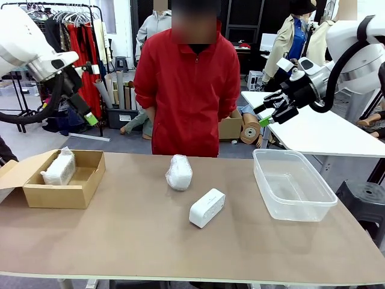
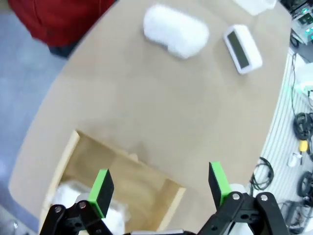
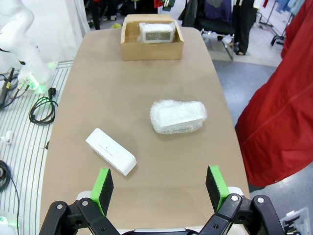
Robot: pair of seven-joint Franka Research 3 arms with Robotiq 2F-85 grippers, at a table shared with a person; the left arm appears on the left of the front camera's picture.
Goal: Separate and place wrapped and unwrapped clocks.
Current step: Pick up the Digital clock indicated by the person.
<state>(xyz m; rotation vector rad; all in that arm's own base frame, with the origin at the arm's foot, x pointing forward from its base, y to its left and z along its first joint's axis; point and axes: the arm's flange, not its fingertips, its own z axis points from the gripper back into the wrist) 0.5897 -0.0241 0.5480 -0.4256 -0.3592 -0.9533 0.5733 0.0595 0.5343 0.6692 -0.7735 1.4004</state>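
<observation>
- Left claw [image 2: 159, 188], fingers spread and holding nothing, hangs over the cardboard box [image 1: 36, 194], which holds one wrapped clock [image 1: 59, 168].
- Mid-desk lies a second wrapped clock [image 1: 178, 172], with the bare white clock [image 1: 206, 208] near it, toward the robot.
- A clear plastic tub [image 1: 301, 212] stands at the right.
- Right claw [image 3: 159, 183] is raised, fingers spread, holding nothing.
- Brown desk [image 1: 120, 241]; a person in a red jacket [image 1: 189, 90] stands behind it, with a clothes rack [image 1: 66, 18] beyond.

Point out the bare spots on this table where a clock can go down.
Widest: the near strip of table in front of the cardboard box and bare white clock. Also between box and middle wrapped clock. The clear tub is empty. Tightest between the two middle clocks.
</observation>
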